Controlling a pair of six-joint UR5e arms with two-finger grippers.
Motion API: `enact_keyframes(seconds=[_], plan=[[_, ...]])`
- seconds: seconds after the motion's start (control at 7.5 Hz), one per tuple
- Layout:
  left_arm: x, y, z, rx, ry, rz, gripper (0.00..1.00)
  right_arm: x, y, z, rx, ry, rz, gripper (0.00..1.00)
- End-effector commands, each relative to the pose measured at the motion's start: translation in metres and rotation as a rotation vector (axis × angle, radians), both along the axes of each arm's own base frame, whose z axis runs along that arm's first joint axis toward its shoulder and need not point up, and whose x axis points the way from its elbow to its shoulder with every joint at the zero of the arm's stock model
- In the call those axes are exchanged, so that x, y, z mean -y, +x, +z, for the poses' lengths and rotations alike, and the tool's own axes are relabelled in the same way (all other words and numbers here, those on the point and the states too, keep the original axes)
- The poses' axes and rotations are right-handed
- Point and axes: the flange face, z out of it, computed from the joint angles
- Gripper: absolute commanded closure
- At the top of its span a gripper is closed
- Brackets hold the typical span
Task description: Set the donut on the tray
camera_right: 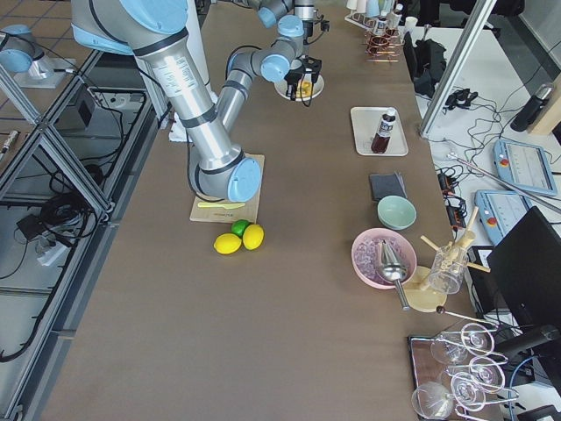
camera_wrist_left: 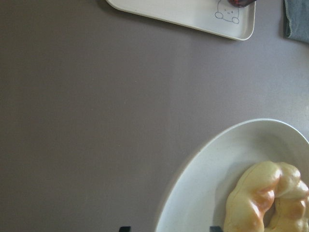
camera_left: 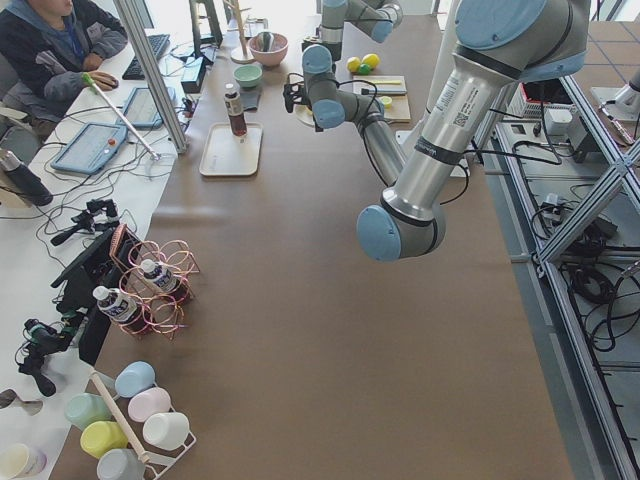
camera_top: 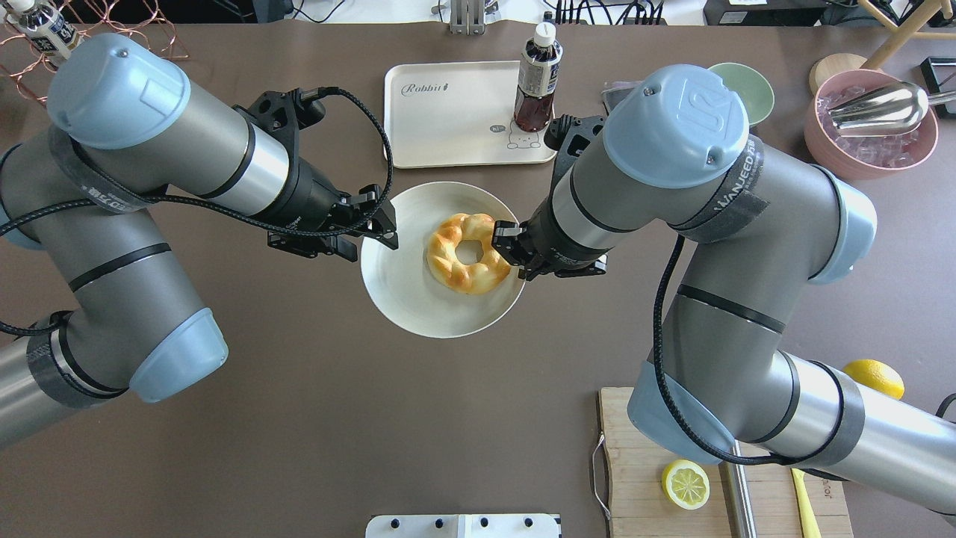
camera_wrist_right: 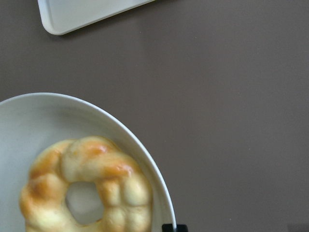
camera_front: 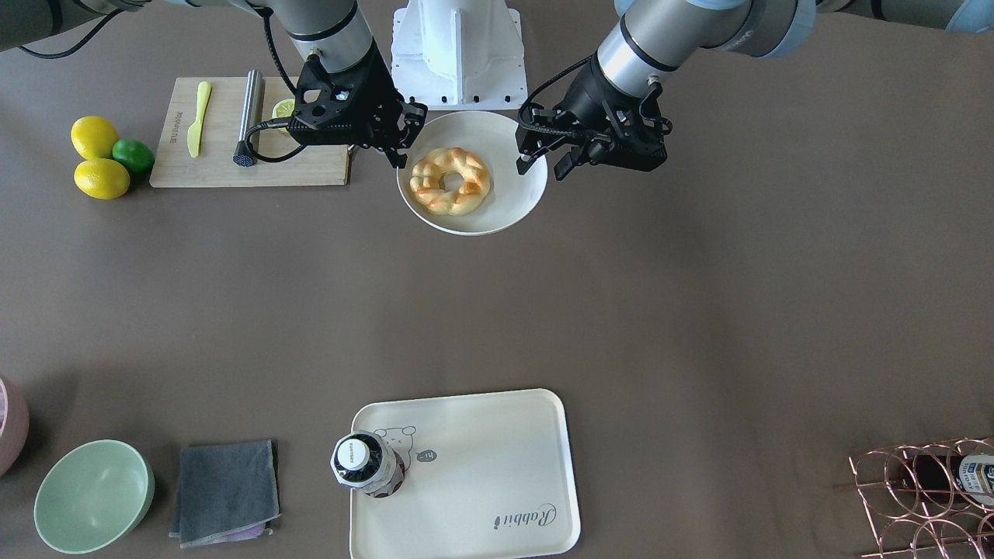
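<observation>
While the donut (camera_front: 450,181) lies flat in the round white plate (camera_front: 501,140) near the robot's base, you can see both arms reaching in from either side of it. The left gripper (camera_front: 541,167) hangs at one edge of the plate with its fingers spread and holding nothing. The right gripper (camera_front: 408,136) sits at the opposite edge, closed and not touching the pastry.

The tray (camera_front: 497,466) lies well apart from the plate, on your side of the table. A dark bottle (camera_front: 365,464) stands upright on one corner of it, covering part of the bear drawing, while the half with the "Rabbit" script is bare. Beside the tray are a folded grey cloth (camera_front: 225,489) and a green bowl (camera_front: 93,497). A wooden cutting board (camera_front: 217,167) next to the plate carries a yellow knife (camera_front: 199,116) and a metal rod (camera_front: 248,116). Two lemons (camera_front: 97,159) and a lime (camera_front: 133,155) rest just beyond it.

The right gripper hides most of the lemon half (camera_front: 281,107) on the board in the front view. A copper wire rack (camera_front: 924,497) is cut off at the frame's corner. Each wrist camera catches only part of the donut and a sliver of the tray. In the right wrist view two dark fingertips show together at the bottom edge.
</observation>
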Motion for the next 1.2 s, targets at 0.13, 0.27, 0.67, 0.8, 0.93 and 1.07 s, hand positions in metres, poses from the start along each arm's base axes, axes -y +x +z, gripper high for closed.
enact_keyframes(seconds=[0.13, 0.27, 0.67, 0.8, 0.93, 1.07], plan=[[-0.0009, -0.0004, 0.0002, -0.001, -0.003, 0.003, 0.96, 0.0006, 0.0009, -0.0048, -0.004, -0.001, 0.003, 1.0], [-0.0016, 0.0003, -0.0008, -0.003, -0.004, 0.005, 1.0, 0.0006, 0.0009, -0.0048, -0.004, -0.001, 0.003, 1.0], [-0.0008, -0.0004, 0.0002, -0.001, -0.006, 0.0, 1.0, 0.0007, -0.0013, -0.0093, 0.002, -0.001, 0.0, 0.83], [-0.0006, -0.0004, -0.0007, -0.002, -0.004, -0.001, 1.0, 0.0015, -0.0015, -0.0109, 0.002, -0.004, 0.021, 0.01], [0.0007, -0.0002, 0.0022, 0.003, -0.01, -0.003, 1.0, 0.0037, 0.0015, -0.0106, -0.004, 0.0, 0.042, 0.0], [0.0027, 0.0007, 0.0044, 0.007, -0.014, -0.005, 1.0, 0.0076, 0.004, -0.0059, -0.011, -0.003, 0.052, 0.0]])
